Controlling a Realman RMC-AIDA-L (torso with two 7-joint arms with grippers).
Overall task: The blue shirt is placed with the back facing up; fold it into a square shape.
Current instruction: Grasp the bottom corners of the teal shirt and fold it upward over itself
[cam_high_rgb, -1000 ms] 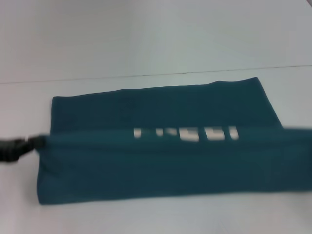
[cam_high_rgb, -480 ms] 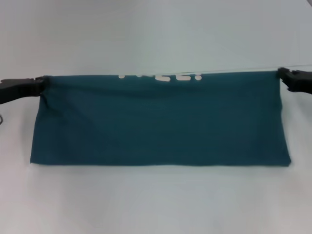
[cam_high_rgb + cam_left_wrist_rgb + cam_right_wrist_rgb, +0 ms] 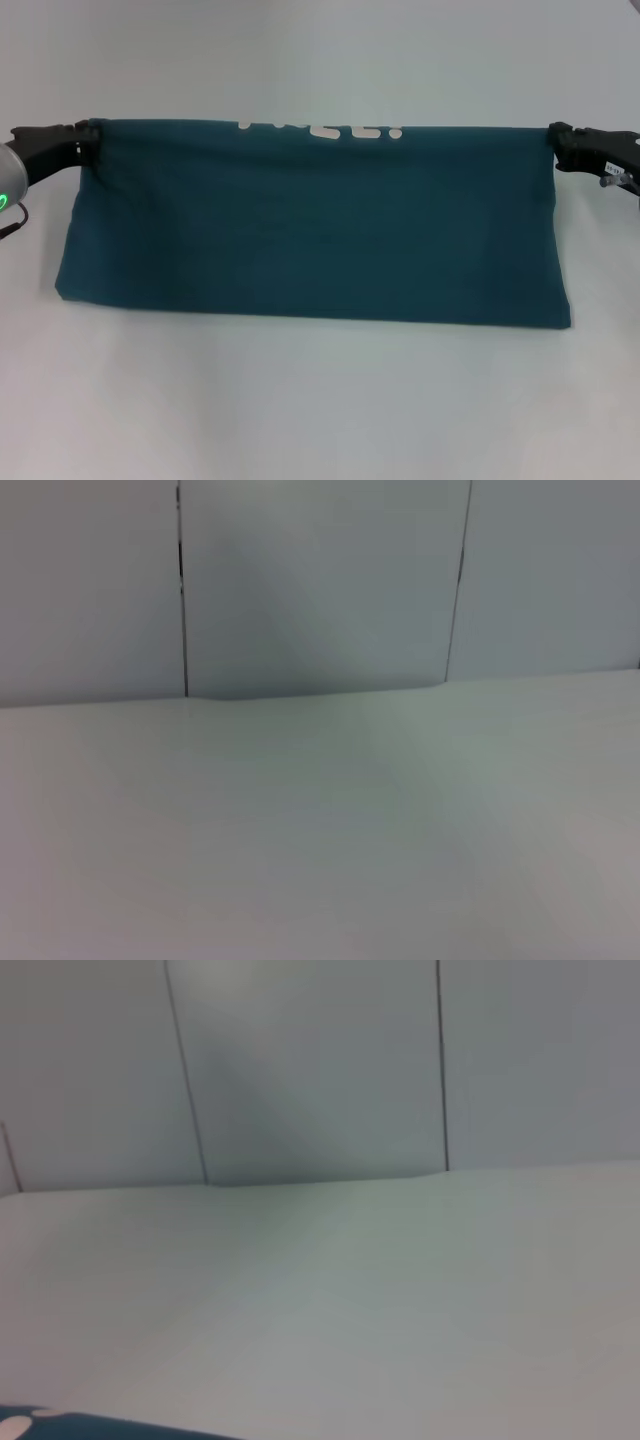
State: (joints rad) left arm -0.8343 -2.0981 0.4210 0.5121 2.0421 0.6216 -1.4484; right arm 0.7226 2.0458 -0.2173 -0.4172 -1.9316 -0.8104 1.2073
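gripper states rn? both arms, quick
Left gripper: shut on the blue shirt, pinching its top left corner.
Right gripper: shut on the blue shirt, pinching its top right corner.

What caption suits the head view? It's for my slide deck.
Left gripper and right gripper hold the blue shirt stretched between them.

Lighting is even, diffuse and moderately bright in all three views; no glare or hot spots. The head view is slightly soft, with the white lettering (image 3: 322, 130) on the blue shirt (image 3: 315, 225) smeared. A faint shadow lies on the tabletop (image 3: 320, 400) below the shirt's lower edge. Both wrist views are hazy, with a broad soft shadow on the back wall (image 3: 300, 590).
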